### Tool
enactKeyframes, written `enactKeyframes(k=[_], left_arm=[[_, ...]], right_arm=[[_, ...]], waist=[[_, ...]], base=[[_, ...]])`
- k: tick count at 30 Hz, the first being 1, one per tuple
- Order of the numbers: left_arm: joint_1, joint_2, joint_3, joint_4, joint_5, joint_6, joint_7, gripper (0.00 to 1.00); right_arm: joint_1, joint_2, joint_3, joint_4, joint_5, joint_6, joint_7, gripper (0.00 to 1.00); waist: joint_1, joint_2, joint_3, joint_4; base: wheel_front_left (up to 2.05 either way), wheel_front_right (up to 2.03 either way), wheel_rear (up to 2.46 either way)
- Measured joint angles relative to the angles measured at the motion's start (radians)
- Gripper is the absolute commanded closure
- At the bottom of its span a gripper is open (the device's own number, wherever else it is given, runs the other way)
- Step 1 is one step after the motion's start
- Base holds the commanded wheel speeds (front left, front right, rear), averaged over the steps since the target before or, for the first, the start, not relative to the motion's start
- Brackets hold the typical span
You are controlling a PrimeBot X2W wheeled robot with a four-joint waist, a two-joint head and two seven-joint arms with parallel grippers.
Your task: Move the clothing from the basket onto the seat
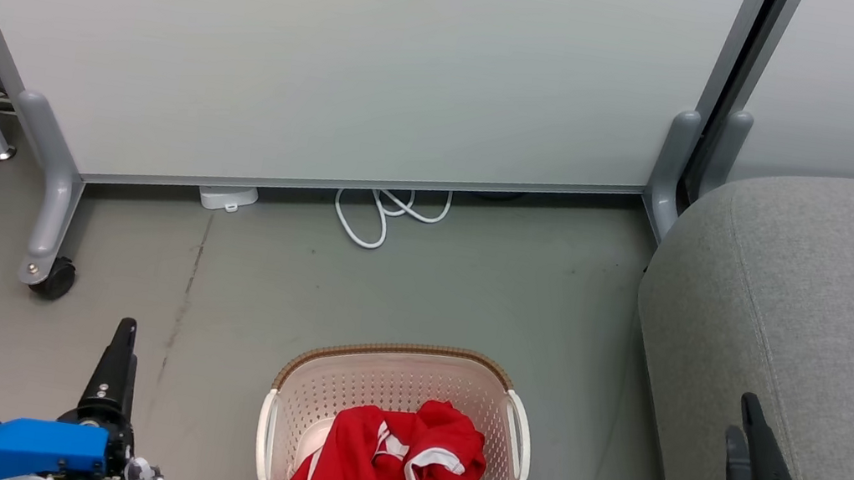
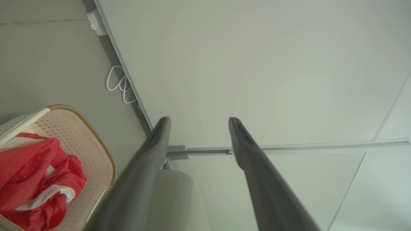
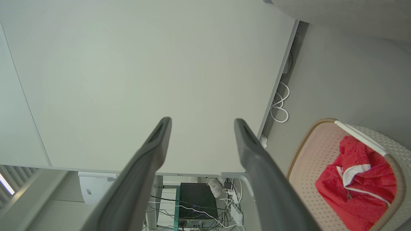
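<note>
The cream perforated basket with a brown rim stands on the floor at the bottom middle of the head view. Bright red clothing with white stripes lies bunched inside it, also seen as the clothing in the left wrist view and the clothing in the right wrist view. The grey seat fills the right side. My left gripper is open, low at the left of the basket, and holds nothing. My right gripper is open in front of the seat's edge, also holding nothing.
A pale partition panel on grey legs with a caster stands behind the basket. White cable loops and a small white box lie at its base. Bare grey floor surrounds the basket.
</note>
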Motion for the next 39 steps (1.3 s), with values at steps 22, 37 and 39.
enactKeyframes(k=[22, 37, 39], left_arm=[[-0.015, 0.017, -0.093, -0.020, 0.542, 0.031, -0.095, 0.00], [-0.016, 0.037, -0.151, -0.021, 0.773, 0.031, -0.144, 0.00], [-0.016, 0.040, -0.155, -0.021, 0.798, 0.031, -0.148, 0.00]], right_arm=[[-0.005, 0.000, 0.043, -0.027, -0.540, 0.000, -0.095, 0.00], [-0.006, -0.001, 0.070, -0.027, -0.786, 0.000, -0.141, 0.00], [-0.006, -0.001, 0.073, -0.027, -0.815, 0.000, -0.146, 0.00]], waist=[[0.0000, 0.0000, 0.002, 0.001], [0.0000, 0.0000, -0.002, 0.000], [0.0000, 0.0000, -0.002, 0.000]], base=[[0.00, 0.00, 0.00], [0.00, 0.00, 0.00], [0.00, 0.00, 0.00]])
